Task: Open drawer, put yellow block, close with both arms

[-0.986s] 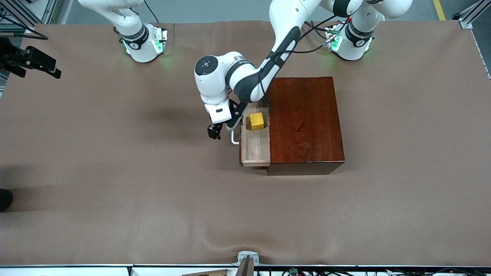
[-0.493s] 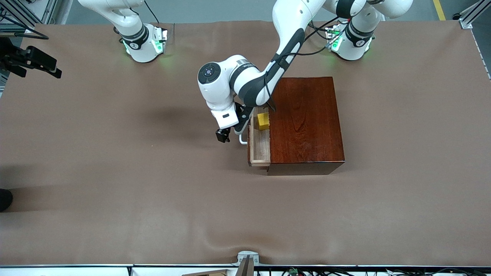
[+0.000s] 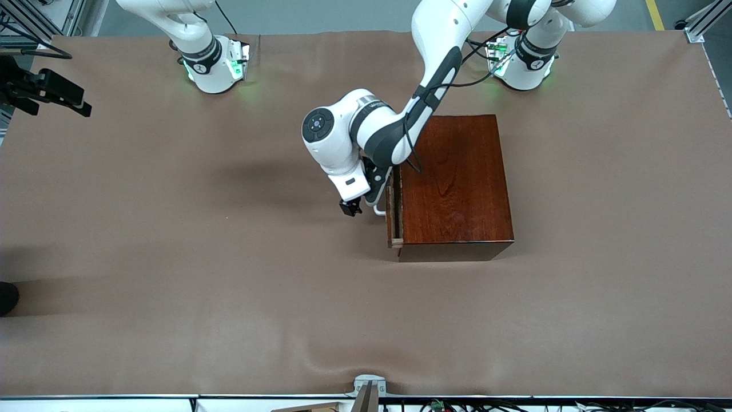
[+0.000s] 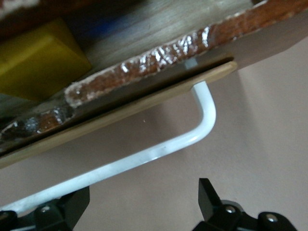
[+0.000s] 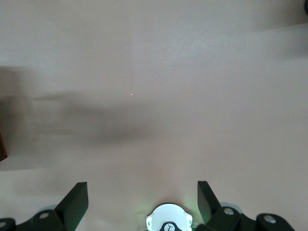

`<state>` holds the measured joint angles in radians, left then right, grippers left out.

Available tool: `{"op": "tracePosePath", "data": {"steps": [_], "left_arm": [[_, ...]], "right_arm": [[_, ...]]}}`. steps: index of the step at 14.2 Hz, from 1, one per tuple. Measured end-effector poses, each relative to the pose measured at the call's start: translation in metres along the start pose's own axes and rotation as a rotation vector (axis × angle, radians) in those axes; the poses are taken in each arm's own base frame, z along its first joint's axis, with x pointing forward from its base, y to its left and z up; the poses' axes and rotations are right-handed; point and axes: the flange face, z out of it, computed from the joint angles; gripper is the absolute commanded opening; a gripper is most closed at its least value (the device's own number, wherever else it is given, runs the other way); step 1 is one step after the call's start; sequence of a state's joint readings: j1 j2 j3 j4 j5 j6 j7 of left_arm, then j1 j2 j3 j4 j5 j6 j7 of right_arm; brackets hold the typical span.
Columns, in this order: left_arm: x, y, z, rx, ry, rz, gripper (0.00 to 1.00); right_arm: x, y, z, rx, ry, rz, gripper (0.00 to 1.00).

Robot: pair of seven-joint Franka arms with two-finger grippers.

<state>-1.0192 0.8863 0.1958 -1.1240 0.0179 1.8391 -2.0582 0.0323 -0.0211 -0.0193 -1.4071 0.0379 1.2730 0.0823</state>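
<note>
Drawer almost shut, yellow block visible only by wrist; left tool spread beside handle.

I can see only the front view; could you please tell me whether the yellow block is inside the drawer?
Observer: Yes. The left wrist view shows the yellow block inside the drawer, under the top edge of the box.
Operator: Is the left gripper gripping the handle?
Observer: No. The left gripper has its jaws open, with the white handle just ahead of them.
Operator: And the right gripper?
Observer: The right gripper waits with jaws open above the table cloth.
</note>
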Motion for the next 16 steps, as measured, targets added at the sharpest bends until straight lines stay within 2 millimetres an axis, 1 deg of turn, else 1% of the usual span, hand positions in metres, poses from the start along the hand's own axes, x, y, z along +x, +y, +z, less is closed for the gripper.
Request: {"op": "tracePosePath", "data": {"steps": [7, 12, 13, 14, 15, 16], "left_arm": [[0.021, 0.001, 0.01, 0.072, 0.034, -0.025, 1.0], [0.021, 0.001, 0.01, 0.076, 0.036, -0.024, 1.0], [0.021, 0.001, 0.008, 0.074, 0.034, -0.011, 1.0], [0.021, 0.001, 0.003, 0.067, 0.028, 0.021, 1.0], [0.022, 0.002, -0.008, 0.054, 0.018, 0.054, 1.0], [0.024, 0.002, -0.023, 0.035, 0.006, 0.08, 1.0]], "right_arm": [[0.0, 0.0, 0.0, 0.0, 0.0, 0.0, 1.0], [0.0, 0.0, 0.0, 0.0, 0.0, 0.0, 1.0], [0.0, 0.0, 0.0, 0.0, -0.001, 0.001, 1.0], [0.0, 0.001, 0.0, 0.0, -0.001, 0.001, 1.0], [0.0, 0.001, 0.0, 0.0, -0.001, 0.001, 1.0], [0.0, 0.001, 0.0, 0.0, -0.001, 0.001, 1.0]]}}
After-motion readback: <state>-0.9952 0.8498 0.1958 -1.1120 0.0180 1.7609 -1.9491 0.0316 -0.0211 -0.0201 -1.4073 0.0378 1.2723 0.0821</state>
